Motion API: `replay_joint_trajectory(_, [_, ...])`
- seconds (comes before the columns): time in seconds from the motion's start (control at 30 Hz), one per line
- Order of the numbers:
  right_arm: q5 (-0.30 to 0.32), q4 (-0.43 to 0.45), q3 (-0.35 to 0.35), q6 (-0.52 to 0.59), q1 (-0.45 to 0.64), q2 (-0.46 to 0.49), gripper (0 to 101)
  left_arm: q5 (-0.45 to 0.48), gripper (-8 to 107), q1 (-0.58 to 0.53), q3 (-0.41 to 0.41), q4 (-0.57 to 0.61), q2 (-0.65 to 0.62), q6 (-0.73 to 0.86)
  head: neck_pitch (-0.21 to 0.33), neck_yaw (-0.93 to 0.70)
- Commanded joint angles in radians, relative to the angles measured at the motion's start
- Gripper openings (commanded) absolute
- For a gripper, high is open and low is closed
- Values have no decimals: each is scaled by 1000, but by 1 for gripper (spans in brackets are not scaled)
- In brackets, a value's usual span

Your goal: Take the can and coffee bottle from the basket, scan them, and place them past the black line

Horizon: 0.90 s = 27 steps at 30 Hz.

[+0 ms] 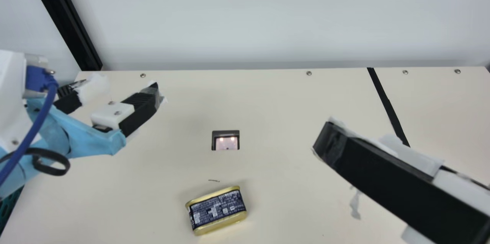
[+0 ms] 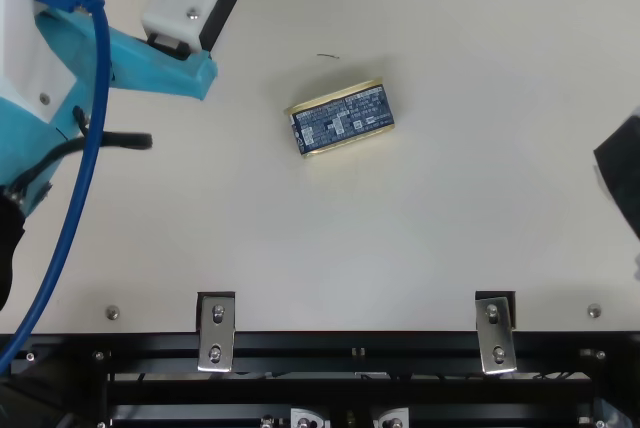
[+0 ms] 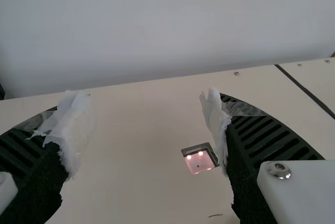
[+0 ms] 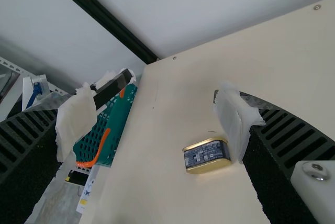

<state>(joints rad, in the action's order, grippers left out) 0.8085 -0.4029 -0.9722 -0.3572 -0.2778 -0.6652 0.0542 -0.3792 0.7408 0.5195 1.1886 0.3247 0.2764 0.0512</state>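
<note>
at the far left, past the left edge of the worktop (image 1: 275,102), a green basket (image 4: 116,130) with orange parts sits to the outer side of the left gripper (image 1: 126,86). a thick blue cable (image 1: 40,116) runs down along the light blue and white left arm, just behind that gripper. the left gripper itself is open, with nothing between its two black ribbed fingers, whose tips are wrapped in white, ragged material. it is held above the worktop.

to the right of the left gripper, a small dark-framed scanner window (image 1: 226,140) with two glowing lights is set into the worktop. nearer the robot than the window, also to the right of the left gripper and well to the left of the right gripper, the can (image 1: 217,210) lies on its side, slightly turned, its dark blue printed label facing up between gold rims. a short dark mark (image 1: 214,180) lies between window and can.

farther right, the right gripper (image 1: 333,146) is above the worktop, open and holding nothing. beyond its tips and to their right, a black line (image 1: 388,106) crosses the worktop. the can is on the left side of this line, well apart from both grippers.
</note>
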Motion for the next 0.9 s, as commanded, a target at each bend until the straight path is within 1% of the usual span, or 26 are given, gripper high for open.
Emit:
replay_joint_trajectory(0.0, [6,7,-6,22,5,-19,101,-15,90,7,-2,-38,6,-7,2,1])
replay_joint_trajectory(0.1, [26,37,-22,70,13,-90,101,-30,90,28,-14,-84,0,-10,2,1])
replay_joint_trajectory(0.27, [48,101,-55,155,19,-259,101,-31,90,90,-56,-159,-55,-20,2,1])
replay_joint_trajectory(0.4, [68,126,-90,242,23,-405,101,-8,90,138,-95,-201,-126,-46,2,1])
replay_joint_trajectory(0.63, [152,173,-185,466,-4,-641,101,52,90,236,-169,-274,-253,-120,2,1])
replay_joint_trajectory(0.67, [166,181,-199,500,-11,-669,101,44,90,216,-157,-262,-223,-105,2,1])
replay_joint_trajectory(0.73, [196,193,-232,569,-25,-723,101,53,90,235,-168,-274,-251,-121,2,1])
replay_joint_trajectory(0.87, [240,217,-286,702,-65,-810,101,56,90,236,-166,-274,-253,-120,2,1])
